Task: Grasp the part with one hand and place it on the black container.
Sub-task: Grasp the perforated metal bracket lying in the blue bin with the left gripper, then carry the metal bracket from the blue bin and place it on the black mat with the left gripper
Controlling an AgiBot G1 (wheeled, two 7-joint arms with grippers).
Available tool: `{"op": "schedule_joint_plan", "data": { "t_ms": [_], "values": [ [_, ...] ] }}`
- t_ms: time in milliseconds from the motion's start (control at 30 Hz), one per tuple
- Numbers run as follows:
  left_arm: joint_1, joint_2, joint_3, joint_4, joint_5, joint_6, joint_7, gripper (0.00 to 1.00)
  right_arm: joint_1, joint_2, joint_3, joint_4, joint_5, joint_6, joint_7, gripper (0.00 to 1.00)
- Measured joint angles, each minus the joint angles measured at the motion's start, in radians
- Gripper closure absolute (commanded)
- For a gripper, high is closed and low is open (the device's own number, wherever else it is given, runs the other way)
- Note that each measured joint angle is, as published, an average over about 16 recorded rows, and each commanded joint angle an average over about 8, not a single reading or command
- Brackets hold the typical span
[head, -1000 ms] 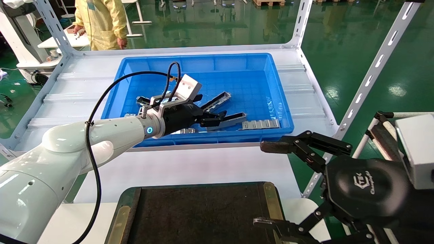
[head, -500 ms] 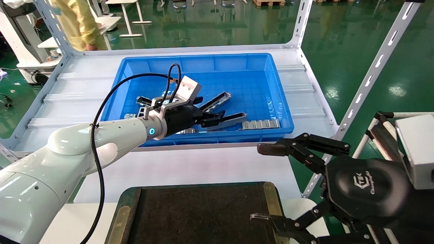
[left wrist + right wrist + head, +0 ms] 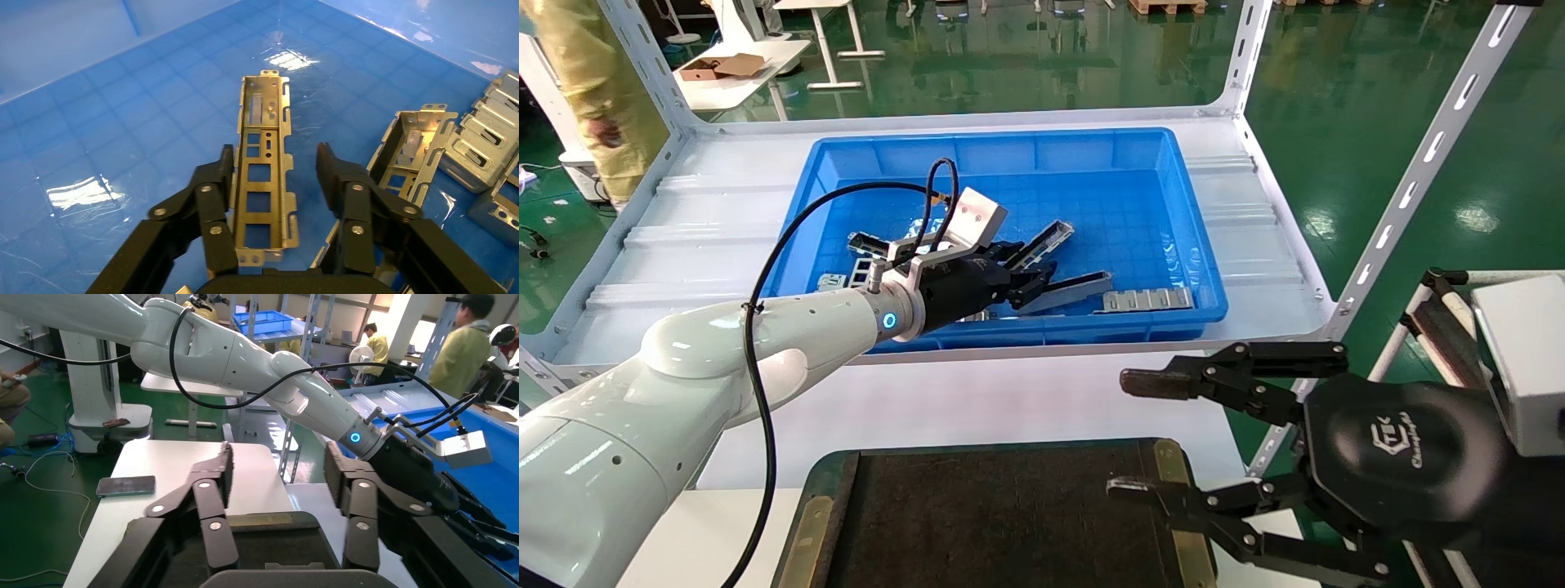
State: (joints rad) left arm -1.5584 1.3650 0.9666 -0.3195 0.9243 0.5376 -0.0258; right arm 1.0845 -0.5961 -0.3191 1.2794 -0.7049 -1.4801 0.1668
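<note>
The part is a silver-grey trough bracket with rectangular cut-outs, lying on the floor of the blue bin. It also shows in the head view. My left gripper is open and low in the bin, its jaws on either side of the part's near end. One finger is against the part's side and the other stands apart. The black container lies at the near edge of the table. My right gripper is open and empty above the container's right rim; it also shows in the right wrist view.
A second trough bracket and a flat tabbed strip lie by the bin's front wall. More brackets lie beside the part. White rack posts stand at the right. A person in yellow stands at the far left.
My left gripper has stayed over the same bracket and closed its jaws about halfway. My right gripper has partly closed its jaws. The person has walked left.
</note>
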Motion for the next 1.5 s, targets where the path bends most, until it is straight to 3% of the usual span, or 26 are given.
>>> {"op": "schedule_joint_plan", "data": {
  "t_ms": [667, 1233, 1500],
  "values": [
    [-0.087, -0.017, 0.031, 0.025, -0.104, 0.072, 0.094, 1.0, 0.0, 0.0, -0.001, 0.0, 0.0, 0.0, 0.0, 1.0],
    [-0.114, -0.157, -0.023, -0.014, -0.214, 0.539, 0.232, 1.0, 0.0, 0.0, -0.001, 0.0, 0.001, 0.001, -0.001, 1.0],
    [-0.08, -0.242, -0.019, -0.114, -0.224, 0.685, 0.235, 1.0, 0.0, 0.001, -0.001, 0.0, 0.001, 0.001, -0.001, 1.0]
  ]
}}
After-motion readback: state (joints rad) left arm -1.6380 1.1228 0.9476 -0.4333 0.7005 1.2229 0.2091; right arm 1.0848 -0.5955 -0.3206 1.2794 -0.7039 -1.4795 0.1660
